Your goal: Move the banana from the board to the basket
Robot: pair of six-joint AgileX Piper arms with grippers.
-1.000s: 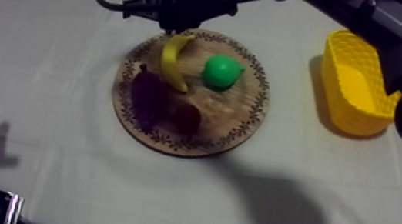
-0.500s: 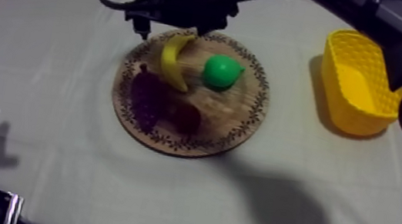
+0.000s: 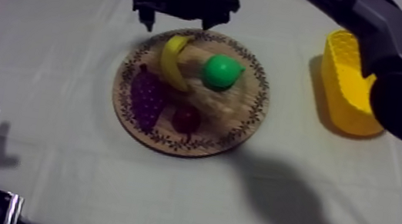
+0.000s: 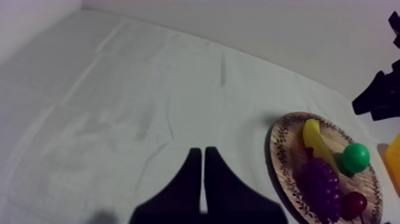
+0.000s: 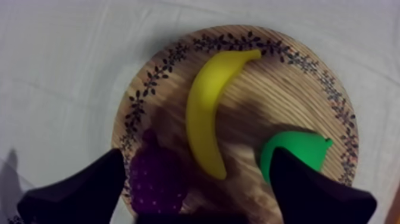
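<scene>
Grey-white cloth lies smooth over the table (image 3: 47, 119). The right end effector (image 3: 179, 18) hangs above the far rim of the round grainy board (image 3: 240, 132), fingers wide and empty: no grasp yet. The latticed basket (image 3: 345, 106) waits at right. The smooth curved banana (image 3: 172, 60) stays on the board. The left end effector (image 4: 204, 173) is pinched narrow.

The top camera slants down on everything. The right gripper (image 5: 196, 164) carries one close over the round wooden board with a patterned rim (image 5: 286, 89). The left gripper (image 4: 204, 154) carries one seeing that board far ahead.
</scene>
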